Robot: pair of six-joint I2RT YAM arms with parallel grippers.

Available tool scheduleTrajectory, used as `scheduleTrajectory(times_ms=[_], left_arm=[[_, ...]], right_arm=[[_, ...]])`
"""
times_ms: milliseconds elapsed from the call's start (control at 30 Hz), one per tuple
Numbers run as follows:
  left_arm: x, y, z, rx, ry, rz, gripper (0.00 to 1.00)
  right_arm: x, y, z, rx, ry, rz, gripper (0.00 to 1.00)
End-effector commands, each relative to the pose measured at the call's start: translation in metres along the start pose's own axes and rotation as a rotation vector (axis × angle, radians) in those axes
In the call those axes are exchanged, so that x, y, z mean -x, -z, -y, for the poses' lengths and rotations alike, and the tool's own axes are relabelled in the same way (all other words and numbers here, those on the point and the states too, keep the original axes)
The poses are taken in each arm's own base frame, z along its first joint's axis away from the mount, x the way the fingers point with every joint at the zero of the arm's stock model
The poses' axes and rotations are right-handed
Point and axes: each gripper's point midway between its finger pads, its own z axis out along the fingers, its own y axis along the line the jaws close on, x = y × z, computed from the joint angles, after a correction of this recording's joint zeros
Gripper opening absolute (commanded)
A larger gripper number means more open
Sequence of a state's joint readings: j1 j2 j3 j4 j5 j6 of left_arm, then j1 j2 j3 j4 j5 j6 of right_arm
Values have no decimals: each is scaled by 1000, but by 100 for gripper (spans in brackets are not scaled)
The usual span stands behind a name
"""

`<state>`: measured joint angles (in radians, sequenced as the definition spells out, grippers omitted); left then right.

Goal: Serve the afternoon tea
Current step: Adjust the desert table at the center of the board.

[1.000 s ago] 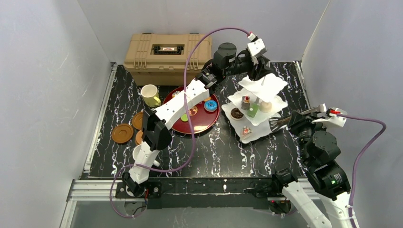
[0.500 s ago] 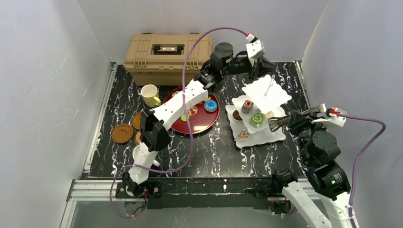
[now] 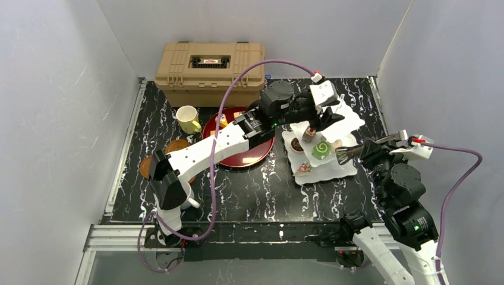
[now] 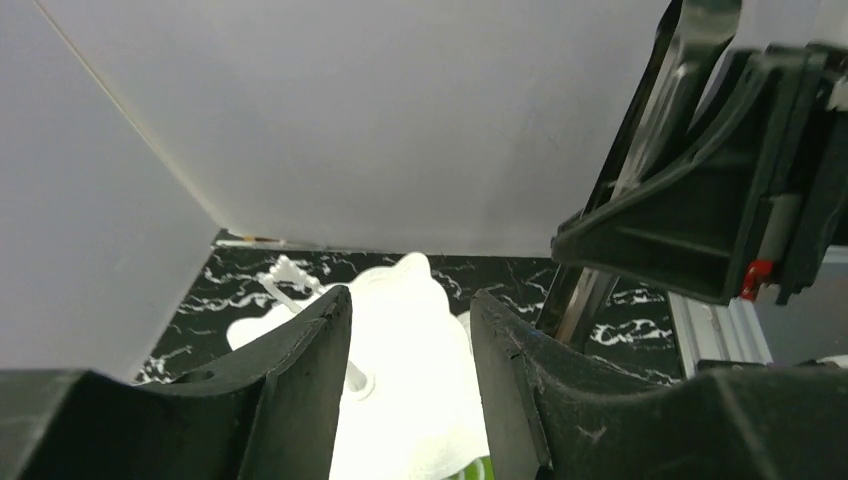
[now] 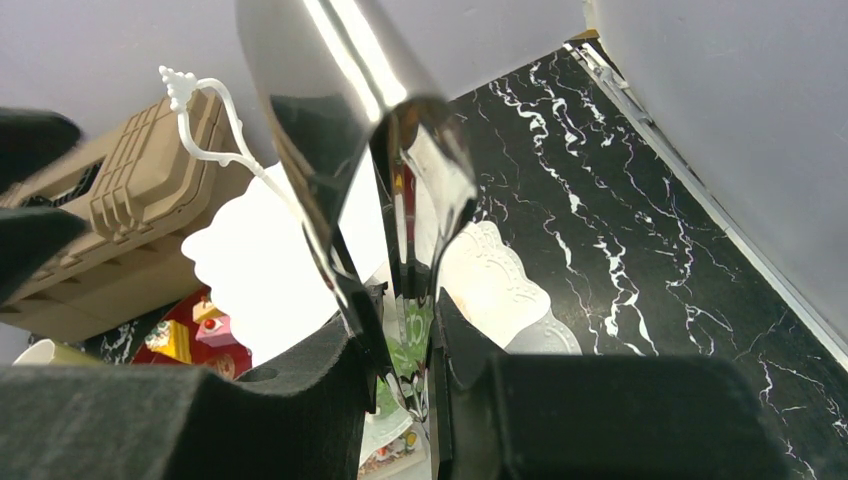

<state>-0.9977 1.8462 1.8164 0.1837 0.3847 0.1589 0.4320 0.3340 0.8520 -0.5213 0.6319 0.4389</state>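
The white three-tier stand [image 3: 347, 123] stands right of centre with small cakes on its tiers: a green swirl one [image 3: 321, 149], a brown one [image 3: 295, 142] and a dark one [image 3: 308, 131]. My left gripper [image 3: 324, 122] hovers over the top tier, open. In the left wrist view the white tier [image 4: 420, 400] shows between its fingers [image 4: 300, 390], and the looped handle [image 4: 285, 272] lies left of them. My right gripper [image 3: 364, 152] is shut on metal tongs [image 3: 346, 155], whose tips point at the stand's right side. The tongs [image 5: 330, 110] rise shiny in front of the right wrist camera.
The dark-red tray [image 3: 246, 155] with a yellow cake [image 3: 223, 122] lies under my left arm. A pale-yellow mug [image 3: 188, 119], brown saucers [image 3: 174, 146] and a white mug [image 3: 181, 194] sit at the left. The tan case [image 3: 208, 65] stands at the back.
The stand shifted a little toward me and settled level. My left gripper came from behind it to over the top tier, and the left elbow swung left. The right arm stayed still.
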Motion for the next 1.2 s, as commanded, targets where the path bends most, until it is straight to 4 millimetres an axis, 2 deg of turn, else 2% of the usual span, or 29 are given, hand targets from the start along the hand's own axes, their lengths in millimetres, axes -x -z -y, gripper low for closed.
scheduleTrajectory(times_ms=[0, 167, 333, 567, 633, 733, 833, 1000, 1100, 1167], left_arm=[[31, 7, -18, 127, -70, 48, 46], [21, -18, -32, 244, -111, 17, 46], [17, -30, -55, 355, -80, -38, 45], [7, -27, -50, 359, 21, -79, 42], [4, -25, -48, 357, 28, -87, 36], [10, -26, -46, 341, 14, -52, 14], [9, -29, -45, 329, 12, -52, 0], [17, -34, -40, 287, -10, -19, 0], [26, -38, -48, 264, -31, 20, 0], [26, -42, -60, 255, -33, 36, 0]], right_arm=[[8, -1, -1, 5, -26, 45, 28], [11, 1, 0, 3, -29, 53, 28], [13, 3, 2, -1, -31, 61, 28], [14, 4, 4, -8, -27, 69, 28], [16, 6, 5, -10, -28, 75, 28], [20, 8, 7, -14, -28, 85, 28], [22, 9, 7, -14, -29, 90, 28], [23, 10, 6, -5, -35, 91, 28], [21, 9, 4, 5, -35, 86, 28], [21, 9, 2, 12, -36, 83, 28]])
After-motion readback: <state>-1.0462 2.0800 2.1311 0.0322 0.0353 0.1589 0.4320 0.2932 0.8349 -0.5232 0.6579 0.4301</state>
